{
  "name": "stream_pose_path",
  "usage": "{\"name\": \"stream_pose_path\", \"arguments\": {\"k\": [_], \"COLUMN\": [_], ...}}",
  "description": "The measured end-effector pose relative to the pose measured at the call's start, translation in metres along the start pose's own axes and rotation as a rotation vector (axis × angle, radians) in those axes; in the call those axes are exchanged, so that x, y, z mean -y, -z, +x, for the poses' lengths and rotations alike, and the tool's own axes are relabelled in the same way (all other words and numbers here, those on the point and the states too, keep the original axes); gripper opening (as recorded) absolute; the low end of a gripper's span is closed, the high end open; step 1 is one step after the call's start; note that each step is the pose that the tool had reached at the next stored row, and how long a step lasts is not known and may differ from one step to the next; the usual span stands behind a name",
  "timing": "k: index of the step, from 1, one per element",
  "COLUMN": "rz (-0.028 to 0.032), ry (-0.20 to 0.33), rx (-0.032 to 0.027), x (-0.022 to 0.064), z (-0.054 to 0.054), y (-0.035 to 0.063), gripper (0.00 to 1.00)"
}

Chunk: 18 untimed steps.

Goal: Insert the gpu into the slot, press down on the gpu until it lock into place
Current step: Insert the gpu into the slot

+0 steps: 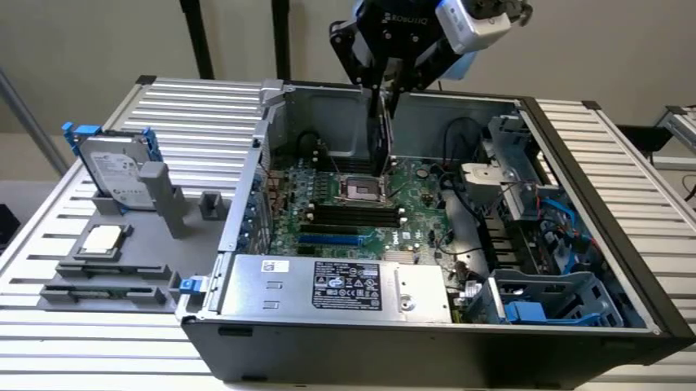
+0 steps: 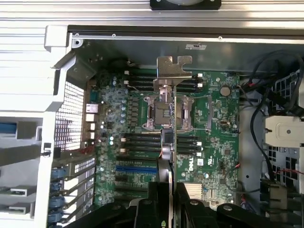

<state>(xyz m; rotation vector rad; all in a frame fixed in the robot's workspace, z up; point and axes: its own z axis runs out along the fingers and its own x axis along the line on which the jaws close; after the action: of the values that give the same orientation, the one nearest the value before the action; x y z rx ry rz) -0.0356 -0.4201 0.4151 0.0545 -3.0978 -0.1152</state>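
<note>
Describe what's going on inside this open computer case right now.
The robot arm's gripper is closed on the gpu, a thin black card held on edge inside the computer case. The card hangs over the motherboard, close to the CPU socket. The blue slot lies empty and apart from the card, so the gpu is not yet inserted.

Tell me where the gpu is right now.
In the exterior view the gpu hangs upright in the end effector over the CPU socket, apart from the blue slot nearer the power supply.
</note>
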Motion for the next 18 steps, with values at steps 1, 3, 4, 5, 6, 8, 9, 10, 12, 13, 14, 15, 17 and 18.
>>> {"name": "stream_pose_path", "arguments": {"k": [1,3,4,5,6,8,9,10,12,13,14,15,17,18], "rz": [0.0008,0.0022,0.003,0.0036,0.0044,0.0059,0.0066,0.0073,0.0088,0.0095,0.0102,0.0109,0.0124,0.0131], "ry": [0.018,0.054,0.073,0.09,0.109,0.145,0.163,0.181,0.217,0.235,0.253,0.272,0.308,0.326], "rx": [-0.0014,-0.0041,-0.0055,-0.0068,-0.0082,-0.0109,-0.0123,-0.0136,-0.0163,-0.0177,-0.019,-0.0204,-0.0232,-0.0245], "x": [0.0,0.0,0.0,0.0,0.0,0.0,0.0,0.0,0.0,0.0,0.0,0.0,0.0,0.0], "z": [0.0,0.0,0.0,0.0,0.0,0.0,0.0,0.0,0.0,0.0,0.0,0.0,0.0,0.0], "y": [0.0,0.0,0.0,0.0,0.0,0.0,0.0,0.0,0.0,0.0001,0.0,0.0,0.0,0.0], "gripper": [0.26,0.26,0.26,0.26,0.26,0.26,0.26,0.26,0.26,0.26,0.26,0.26,0.26,0.26]}}
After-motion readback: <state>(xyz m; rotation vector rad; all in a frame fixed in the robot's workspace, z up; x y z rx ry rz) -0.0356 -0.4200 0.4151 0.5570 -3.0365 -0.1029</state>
